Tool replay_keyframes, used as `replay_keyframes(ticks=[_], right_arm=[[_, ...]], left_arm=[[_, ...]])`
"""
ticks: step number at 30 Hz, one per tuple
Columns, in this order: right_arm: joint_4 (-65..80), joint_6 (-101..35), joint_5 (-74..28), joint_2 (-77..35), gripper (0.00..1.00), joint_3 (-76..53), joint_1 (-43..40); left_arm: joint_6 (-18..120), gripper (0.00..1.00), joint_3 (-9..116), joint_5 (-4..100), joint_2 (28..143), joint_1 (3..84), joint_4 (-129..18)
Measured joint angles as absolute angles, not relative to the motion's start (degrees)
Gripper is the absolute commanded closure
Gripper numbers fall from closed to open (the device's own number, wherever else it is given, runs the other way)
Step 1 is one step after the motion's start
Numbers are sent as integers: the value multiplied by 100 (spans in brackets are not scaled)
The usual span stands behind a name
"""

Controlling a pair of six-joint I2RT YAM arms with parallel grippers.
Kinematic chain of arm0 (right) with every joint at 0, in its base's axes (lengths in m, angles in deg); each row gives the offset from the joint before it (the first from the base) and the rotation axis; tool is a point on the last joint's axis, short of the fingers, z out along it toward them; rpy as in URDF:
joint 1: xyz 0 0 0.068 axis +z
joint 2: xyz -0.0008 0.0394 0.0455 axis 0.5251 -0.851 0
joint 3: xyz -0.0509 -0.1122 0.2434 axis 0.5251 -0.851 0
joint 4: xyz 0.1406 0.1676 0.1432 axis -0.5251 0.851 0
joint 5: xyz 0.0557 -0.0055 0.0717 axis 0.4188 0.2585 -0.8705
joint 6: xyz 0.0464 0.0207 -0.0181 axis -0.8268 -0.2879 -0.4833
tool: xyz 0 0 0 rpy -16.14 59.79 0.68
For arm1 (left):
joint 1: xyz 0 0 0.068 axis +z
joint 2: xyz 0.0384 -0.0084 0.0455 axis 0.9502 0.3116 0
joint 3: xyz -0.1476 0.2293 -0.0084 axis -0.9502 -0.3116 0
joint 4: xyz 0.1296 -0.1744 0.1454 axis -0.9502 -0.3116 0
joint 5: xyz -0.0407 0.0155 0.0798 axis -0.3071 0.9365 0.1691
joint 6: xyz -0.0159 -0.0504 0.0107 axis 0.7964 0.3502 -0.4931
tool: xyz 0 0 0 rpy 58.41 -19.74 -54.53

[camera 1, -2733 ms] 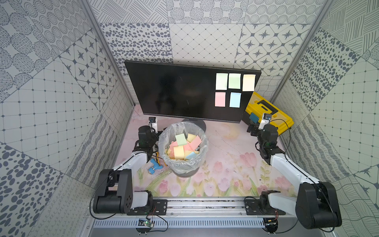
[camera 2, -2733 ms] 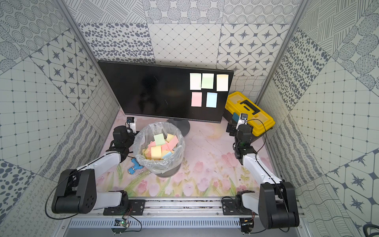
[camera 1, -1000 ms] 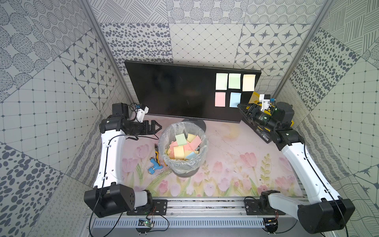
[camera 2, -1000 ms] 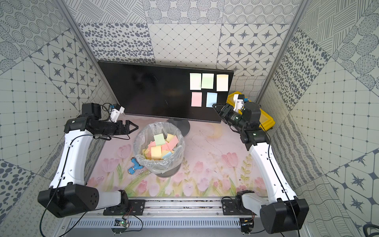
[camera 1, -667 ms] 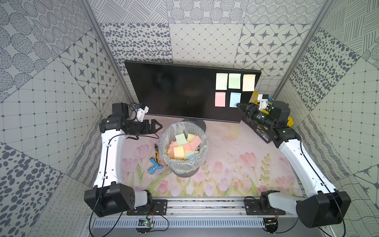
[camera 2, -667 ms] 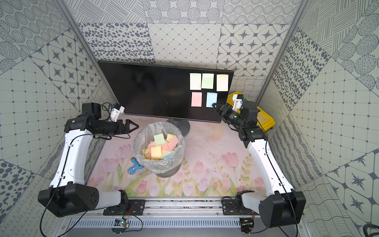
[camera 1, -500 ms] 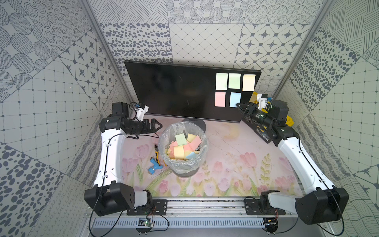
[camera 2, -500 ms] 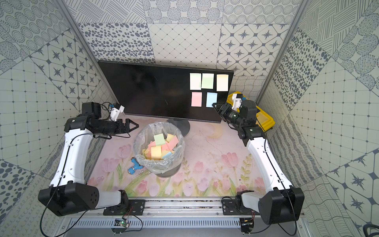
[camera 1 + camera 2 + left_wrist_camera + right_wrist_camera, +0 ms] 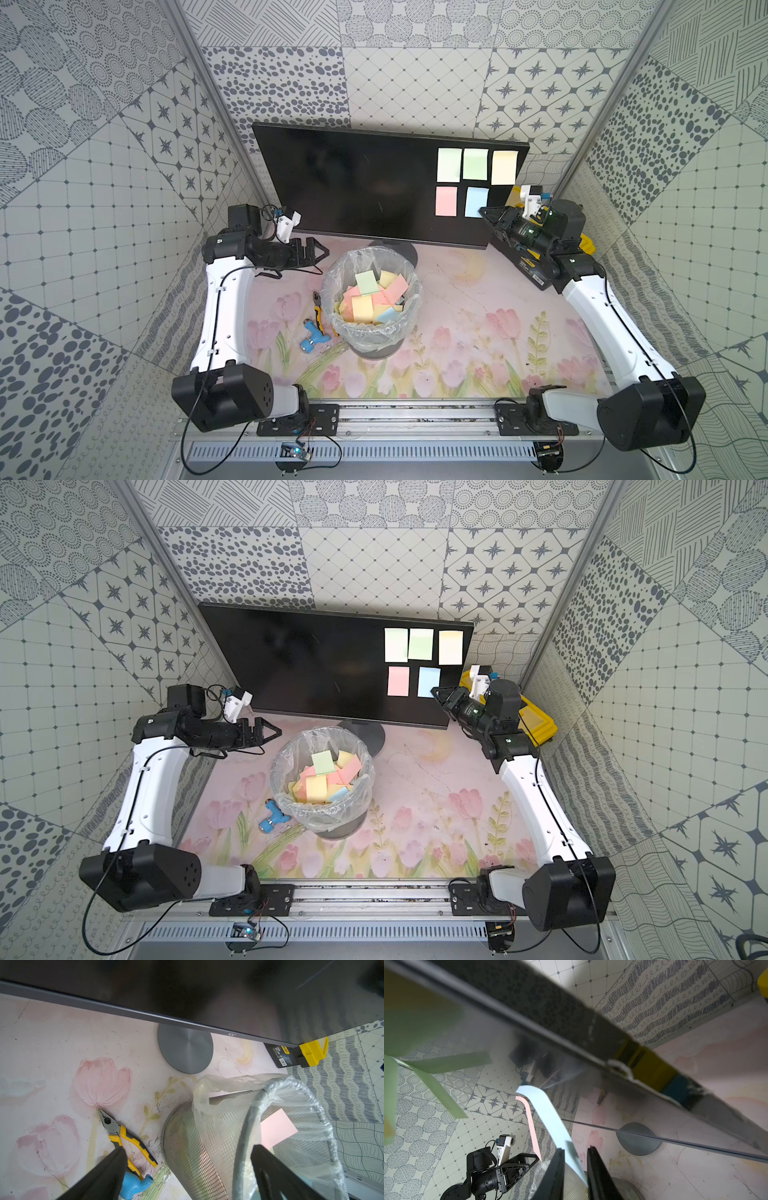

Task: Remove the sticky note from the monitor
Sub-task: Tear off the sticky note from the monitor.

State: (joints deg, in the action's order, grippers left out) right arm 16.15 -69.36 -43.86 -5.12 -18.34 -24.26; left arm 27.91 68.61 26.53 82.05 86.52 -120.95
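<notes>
The monitor (image 9: pixel 353 183) stands at the back with several sticky notes on its right part: two green ones, a yellow (image 9: pixel 504 167), a pink (image 9: pixel 446 201) and a blue sticky note (image 9: pixel 476 201). My right gripper (image 9: pixel 484 212) is at the blue note's lower right corner. In the right wrist view the blue note (image 9: pixel 548 1118) curls off the screen and its free edge lies between the narrowly open fingers (image 9: pixel 575 1150); one finger touches it and a gap shows at the other. My left gripper (image 9: pixel 320 251) hangs wide open and empty beside the bin.
A wire bin with a plastic liner (image 9: pixel 332 274) holds several used notes at the mat's middle. Yellow-handled pliers (image 9: pixel 318 305) and a blue fitting (image 9: pixel 313 334) lie left of it. A yellow toolbox (image 9: pixel 536 721) sits behind my right arm. The monitor's round base (image 9: pixel 185 1049) is behind the bin.
My right gripper has crept in to the blue note's lower corner and its jaws have narrowed round the note's edge. The left arm has stayed put, wide open.
</notes>
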Motion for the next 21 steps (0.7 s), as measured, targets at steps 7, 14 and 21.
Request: replay_keyframes(ticks=[7,14,21], right_arm=[[1567,-6934,-4394,-497,100,-1834,-2424],[1569,-6912,-4399,-355,100,-1834,-2389],[1574,-6871,-4477,-165,100,-1795,-2301]], left_arm=[[2799,2,6874,2594,8242,8652,-12095],[2808,2,6892,2506,8262,8652,-12093],[2813,2,6892,2441,8316,8652,-12084]])
